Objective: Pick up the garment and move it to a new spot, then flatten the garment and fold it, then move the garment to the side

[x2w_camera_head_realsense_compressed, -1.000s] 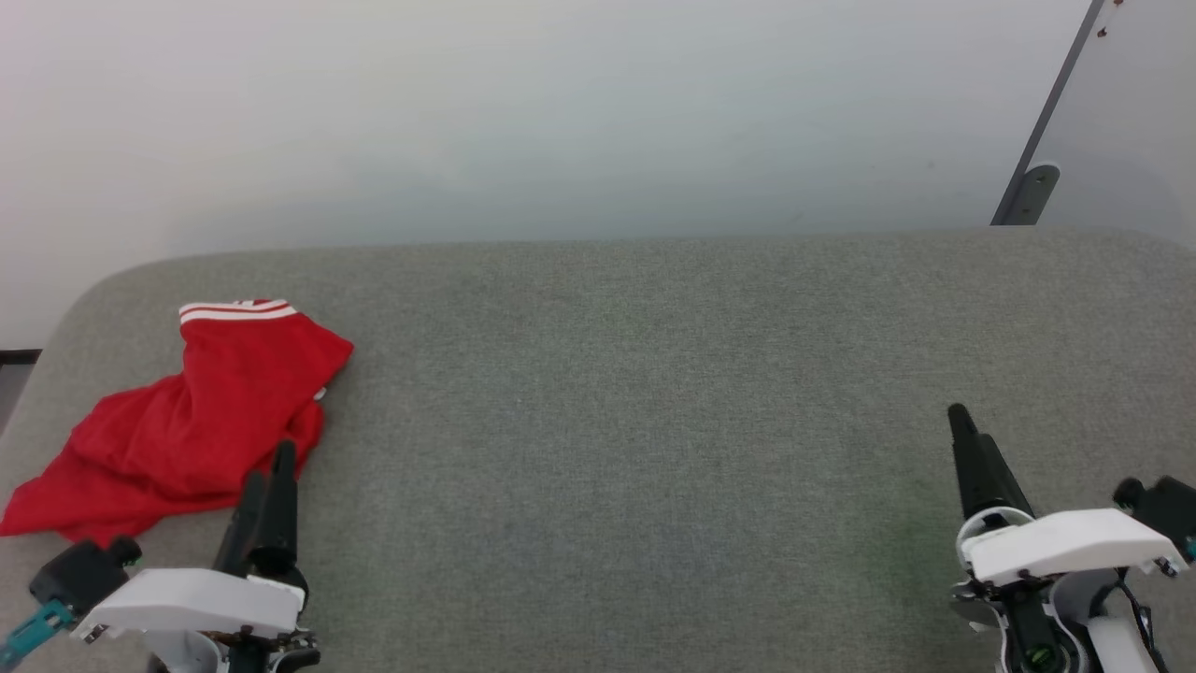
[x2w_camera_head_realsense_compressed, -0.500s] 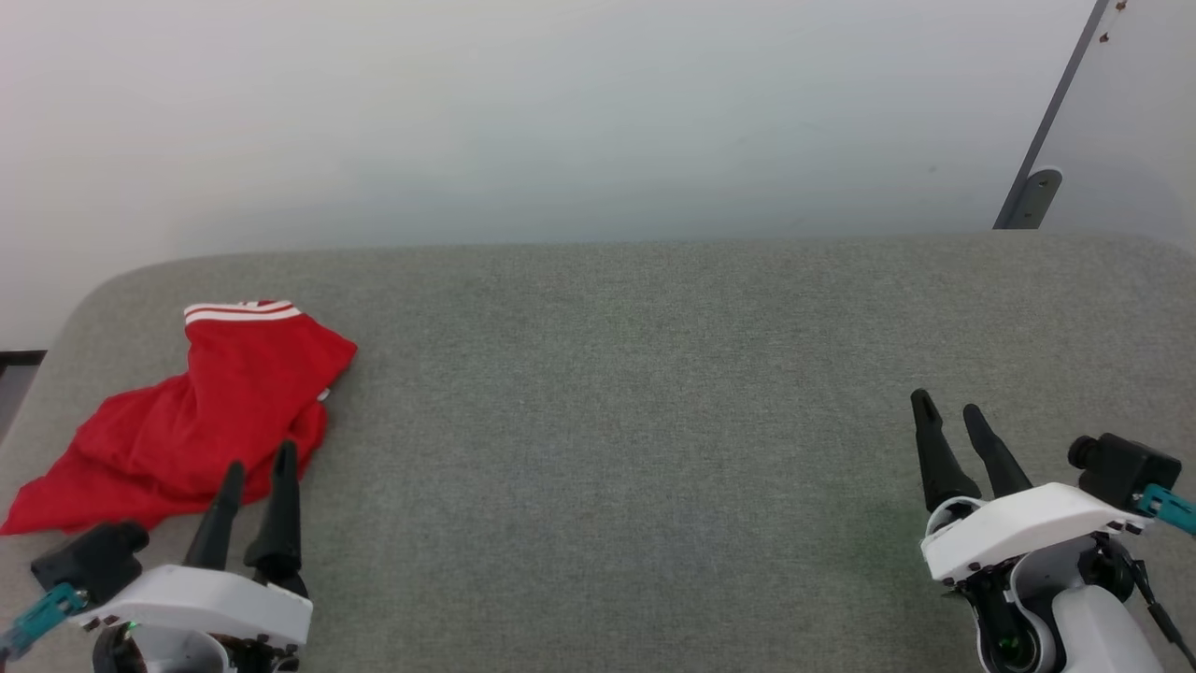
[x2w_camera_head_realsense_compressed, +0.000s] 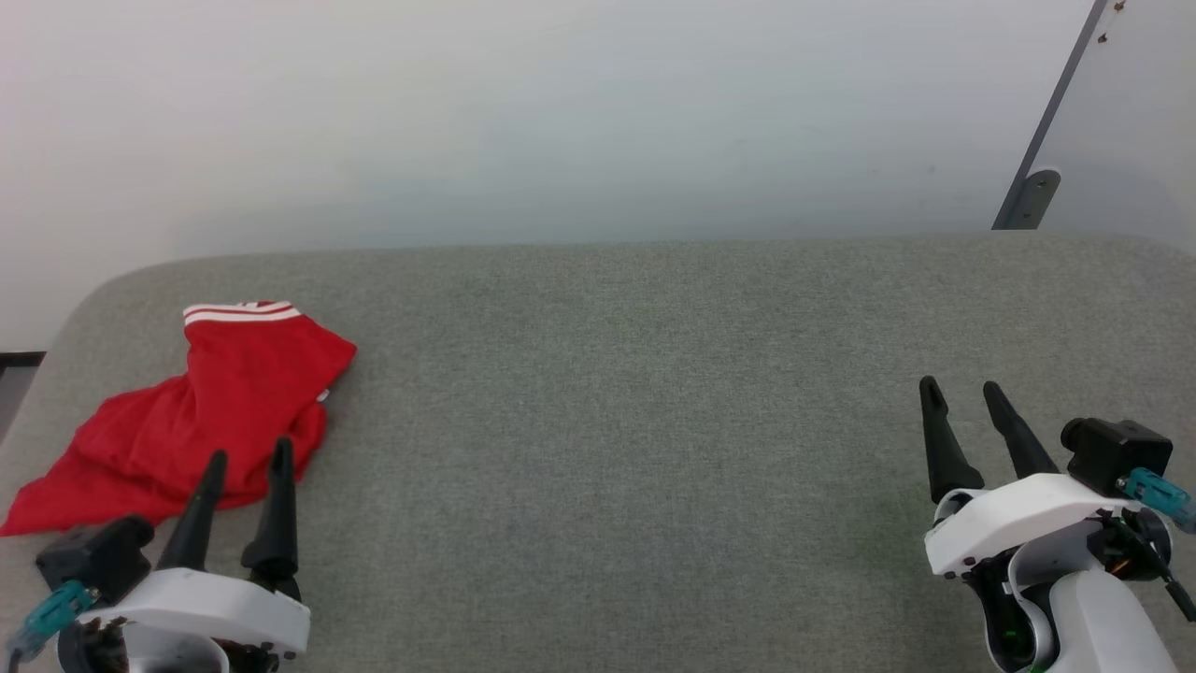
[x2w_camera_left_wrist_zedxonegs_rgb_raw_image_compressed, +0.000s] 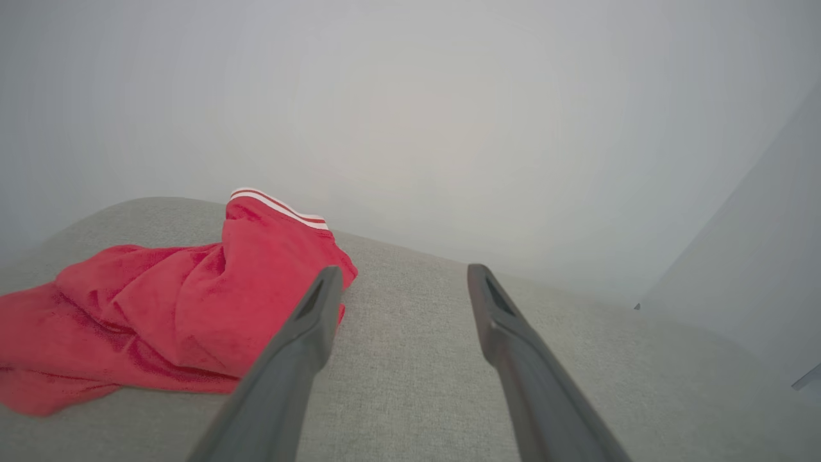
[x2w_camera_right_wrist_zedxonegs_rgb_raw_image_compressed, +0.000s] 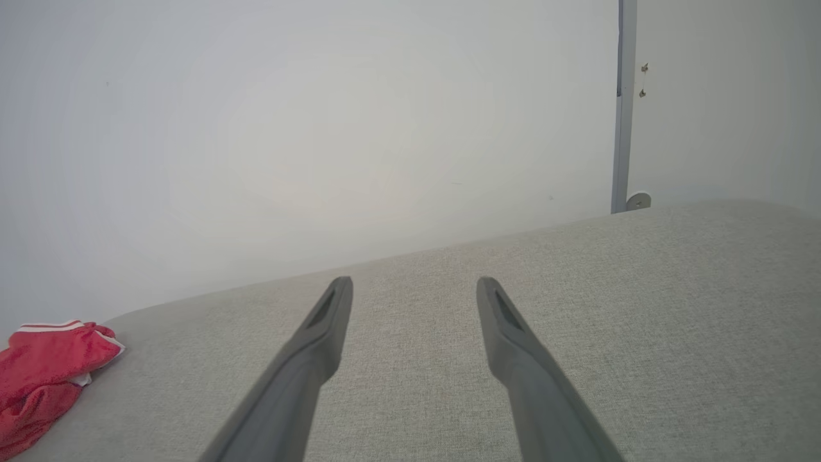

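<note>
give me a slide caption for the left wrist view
Open left end effector poised near the crumpled red garment on the grey padded surface.

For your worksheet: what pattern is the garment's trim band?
Trim band: red and white stripes, clearest in left wrist view.

In the head view, the garment [x2w_camera_head_realsense_compressed: 196,411] is lying on the counter [x2w_camera_head_realsense_compressed: 607,421] at the middle left of the frame, near the counter's left edge. The left end effector [x2w_camera_head_realsense_compressed: 249,450] is sitting at the lower left, its tips right at the garment's near edge. The right end effector [x2w_camera_head_realsense_compressed: 959,384] is sitting at the lower right, well apart from the garment. A wall [x2w_camera_head_realsense_compressed: 561,112] is standing behind the counter, across the upper frame.
</note>
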You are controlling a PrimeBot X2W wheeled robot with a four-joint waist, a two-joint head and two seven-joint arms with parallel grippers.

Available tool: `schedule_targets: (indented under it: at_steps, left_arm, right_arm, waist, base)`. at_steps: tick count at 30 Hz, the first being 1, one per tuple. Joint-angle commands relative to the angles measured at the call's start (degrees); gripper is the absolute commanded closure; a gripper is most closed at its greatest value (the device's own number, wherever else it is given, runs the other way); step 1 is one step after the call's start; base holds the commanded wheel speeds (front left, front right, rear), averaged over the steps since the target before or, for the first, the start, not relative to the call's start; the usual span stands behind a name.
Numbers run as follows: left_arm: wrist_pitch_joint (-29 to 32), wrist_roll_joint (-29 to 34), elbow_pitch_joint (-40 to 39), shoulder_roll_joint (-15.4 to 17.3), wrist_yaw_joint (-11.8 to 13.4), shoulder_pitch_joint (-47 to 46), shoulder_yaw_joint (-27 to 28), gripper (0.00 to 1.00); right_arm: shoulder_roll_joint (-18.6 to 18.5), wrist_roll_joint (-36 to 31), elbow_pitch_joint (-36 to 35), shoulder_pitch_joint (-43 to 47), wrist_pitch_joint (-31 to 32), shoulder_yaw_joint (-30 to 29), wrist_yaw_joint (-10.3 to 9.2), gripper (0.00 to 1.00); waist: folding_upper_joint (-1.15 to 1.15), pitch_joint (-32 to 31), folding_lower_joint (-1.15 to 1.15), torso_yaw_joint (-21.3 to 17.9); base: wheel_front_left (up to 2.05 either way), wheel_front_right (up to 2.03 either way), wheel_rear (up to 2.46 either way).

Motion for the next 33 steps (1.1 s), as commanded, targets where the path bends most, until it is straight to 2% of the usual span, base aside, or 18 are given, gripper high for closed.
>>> schedule_targets:
  at_steps: [1,13,33]
  left_arm:
    - [-0.49,1.64,-0.74,0.68,0.14,-0.17,0.0,0.0]
    - [-2.23,6.15,0.45,1.94,0.02,-0.4,0.11,0.0]
    - [-4.79,12.26,2.99,4.24,0.01,-0.19,-1.7,0.0]
  right_arm:
    - [-0.01,-1.89,-0.58,-1.73,-0.51,-0.27,-0.03,0.0]
    - [0.27,-9.7,0.19,-2.68,-2.05,-0.92,-0.03,0.0]
    - [0.27,-17.19,1.86,-2.76,-4.99,-2.85,-0.05,0.0]
  waist:
    - [0.0,0.0,0.0,-0.01]
    - [0.0,0.02,0.0,-0.08]
    - [0.0,-0.59,0.0,0.39]
  base:
    - [0.0,0.0,0.0]
    - [0.0,0.0,0.0]
    - [0.0,0.0,0.0]
